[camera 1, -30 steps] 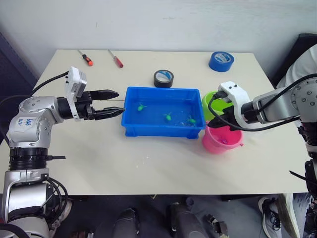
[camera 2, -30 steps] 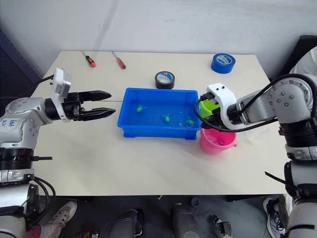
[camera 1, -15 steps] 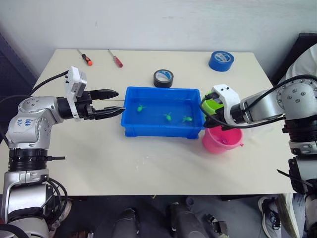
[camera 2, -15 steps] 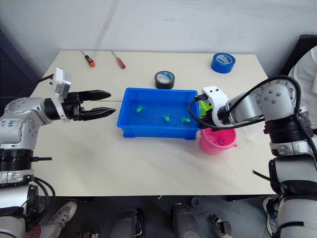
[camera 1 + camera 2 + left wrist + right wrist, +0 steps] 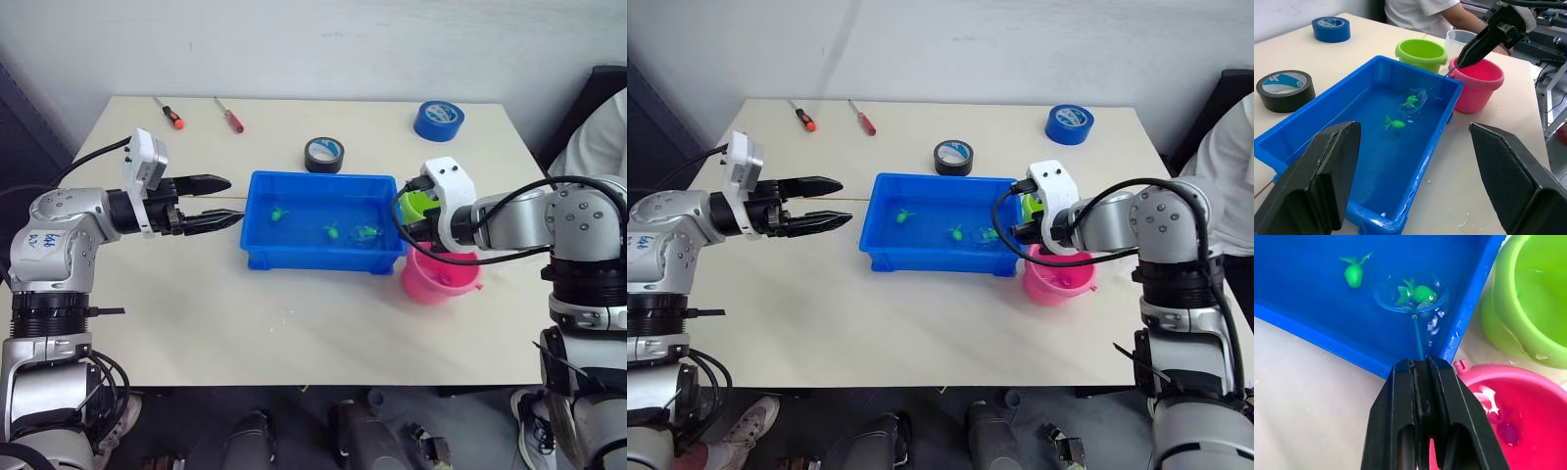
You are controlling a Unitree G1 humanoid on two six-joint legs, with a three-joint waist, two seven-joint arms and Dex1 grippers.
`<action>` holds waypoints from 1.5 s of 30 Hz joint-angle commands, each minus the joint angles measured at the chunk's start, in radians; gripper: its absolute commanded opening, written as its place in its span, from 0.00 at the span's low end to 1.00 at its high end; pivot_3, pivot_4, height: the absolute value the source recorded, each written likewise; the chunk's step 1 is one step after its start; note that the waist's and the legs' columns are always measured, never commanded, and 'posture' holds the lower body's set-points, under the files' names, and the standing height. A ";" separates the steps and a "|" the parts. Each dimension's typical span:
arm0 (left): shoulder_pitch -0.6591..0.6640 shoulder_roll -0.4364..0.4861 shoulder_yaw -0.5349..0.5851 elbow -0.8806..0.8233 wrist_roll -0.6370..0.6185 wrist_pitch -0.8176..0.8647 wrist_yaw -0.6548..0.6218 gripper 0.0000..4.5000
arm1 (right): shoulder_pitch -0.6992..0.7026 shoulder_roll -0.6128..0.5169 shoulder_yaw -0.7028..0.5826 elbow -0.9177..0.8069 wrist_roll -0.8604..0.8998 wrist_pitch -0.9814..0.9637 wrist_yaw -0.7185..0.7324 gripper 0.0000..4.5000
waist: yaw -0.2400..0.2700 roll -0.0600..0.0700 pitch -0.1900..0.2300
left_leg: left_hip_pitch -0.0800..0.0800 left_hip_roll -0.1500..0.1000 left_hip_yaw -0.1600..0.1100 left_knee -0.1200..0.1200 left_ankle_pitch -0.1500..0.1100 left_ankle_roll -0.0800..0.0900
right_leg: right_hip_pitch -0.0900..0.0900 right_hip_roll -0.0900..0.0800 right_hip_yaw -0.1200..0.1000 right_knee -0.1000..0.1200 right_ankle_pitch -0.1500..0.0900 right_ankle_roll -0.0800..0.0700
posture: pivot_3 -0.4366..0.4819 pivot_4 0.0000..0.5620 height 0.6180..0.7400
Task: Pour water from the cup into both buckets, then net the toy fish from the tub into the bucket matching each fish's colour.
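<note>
Pale desk (image 5: 294, 333) against a plain wall is carrying everything. Near its middle the tub (image 5: 257, 257) is sitting with water and green fish. The net (image 5: 1411, 296) is lying in the tub's right end with one green fish (image 5: 1418, 293) over its hoop, probably so it can be lifted toward the green bucket (image 5: 1421, 53) just behind. The right pincer (image 5: 1419, 382) is pinching the net's handle, fingers pressed together, and hanging above the pink bucket (image 5: 1508, 406), which is touching the tub's corner. The left pincer (image 5: 211, 201) is waiting spread and empty beside the tub's left end, apparently idle. The cup (image 5: 1462, 39) is standing to the right of the buckets, partly covered. A purplish toy fish is lying at the pink bucket's bottom.
</note>
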 commanded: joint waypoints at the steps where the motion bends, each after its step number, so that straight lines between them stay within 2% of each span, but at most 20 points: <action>1: -0.034 0.021 0.012 0.019 -0.006 -0.019 -0.014 0.86 | 0.040 0.002 -0.072 -0.110 0.012 0.005 0.025 0.00 | 0.000 0.000 0.000 | 0.000 0.000 0.000 0.000 0.000 0.000 | 0.000 0.000 0.000 0.000 0.000 0.000 | 0.48 0.27 0.95; 13: -0.079 0.029 -0.015 0.119 0.026 -0.076 -0.058 0.86 | 0.148 0.025 -0.178 -0.296 -0.047 -0.042 0.130 0.00 | 0.001 0.000 0.000 | 0.000 0.000 0.000 0.000 0.000 0.000 | 0.000 0.000 0.000 -0.001 0.000 0.000 | 0.48 0.27 0.95; 27: -0.110 0.021 -0.041 0.141 0.027 -0.086 -0.073 0.86 | 0.209 0.048 -0.219 -0.335 -0.124 -0.112 0.218 0.00 | 0.001 0.000 0.000 | 0.000 0.000 0.000 0.000 0.000 0.000 | 0.000 0.000 0.000 -0.001 0.000 0.000 | 0.48 0.27 0.95; 34: -0.197 -0.011 -0.080 0.194 0.035 -0.108 -0.111 0.86 | 0.263 -0.062 -0.338 -0.350 -0.163 -0.206 0.329 0.00 | 0.009 0.000 0.000 | 0.000 -0.001 0.000 0.000 0.000 0.000 | 0.001 0.000 0.000 -0.002 0.000 0.000 | 0.48 0.27 0.95; 39: -0.258 -0.043 -0.096 0.255 0.050 -0.148 -0.132 0.86 | 0.313 -0.109 -0.394 -0.376 -0.185 -0.236 0.357 0.00 | 0.008 0.000 0.000 | 0.000 0.000 0.000 0.000 0.000 0.001 | 0.001 0.001 0.000 -0.003 0.000 0.000 | 0.48 0.27 0.95; 45: -0.308 -0.082 -0.103 0.334 0.070 -0.203 -0.155 0.86 | 0.373 -0.167 -0.389 -0.388 -0.266 -0.295 0.382 0.00 | 0.001 0.000 0.000 | 0.000 0.000 0.001 0.000 0.000 0.001 | 0.001 0.001 0.002 -0.002 0.000 0.001 | 0.48 0.27 0.95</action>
